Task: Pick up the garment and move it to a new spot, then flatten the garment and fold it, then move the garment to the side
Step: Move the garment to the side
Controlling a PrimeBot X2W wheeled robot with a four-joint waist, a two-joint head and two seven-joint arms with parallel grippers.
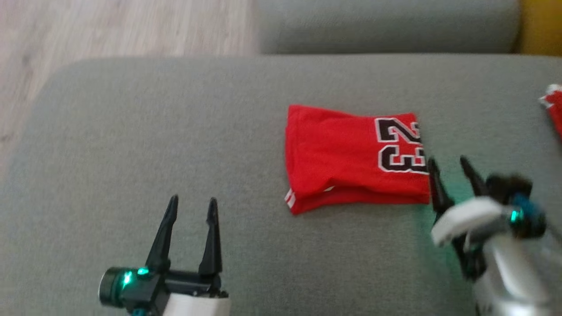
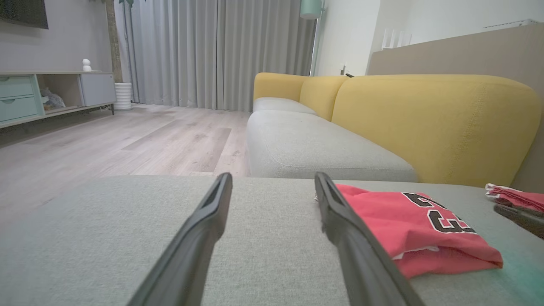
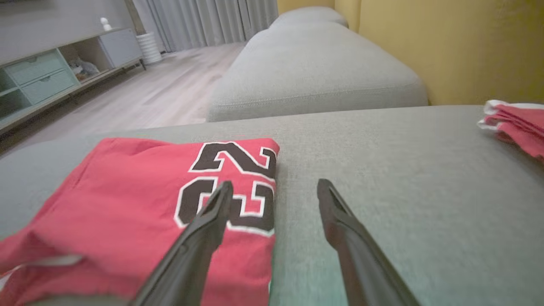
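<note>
**Operator:** State the position of the shirt and both grippers.

**Technician:** The red shirt [image 1: 351, 162] lies folded on the grey cushion [image 1: 153, 131], right of centre in the head view. Its number patch [image 1: 401, 145] faces the right of the frame. The right gripper [image 1: 448, 160] sits at the shirt's right edge, fingers apart and holding nothing. In the right wrist view one finger overlaps the number patch and the other is over bare cushion. The left gripper [image 1: 193, 199] is at lower left, fingers apart and empty, well apart from the shirt.

**Operator:** Which step applies?

**Technician:** Judging from the fold, only the move to the side is left.

**Operator:** List the failure modes.

**Technician:**
1. Closing on the top layer alone would likely peel the fold open on lift.
2. A grip at the right edge only leaves the left half hanging, and the layers may slide apart.
3. Fingers driven too low may pinch the cushion fabric along with the shirt.
4. A second red cloth [image 1: 554, 107] lies at the right edge of the frame. A shift that way risks overlapping or snagging it.
</note>
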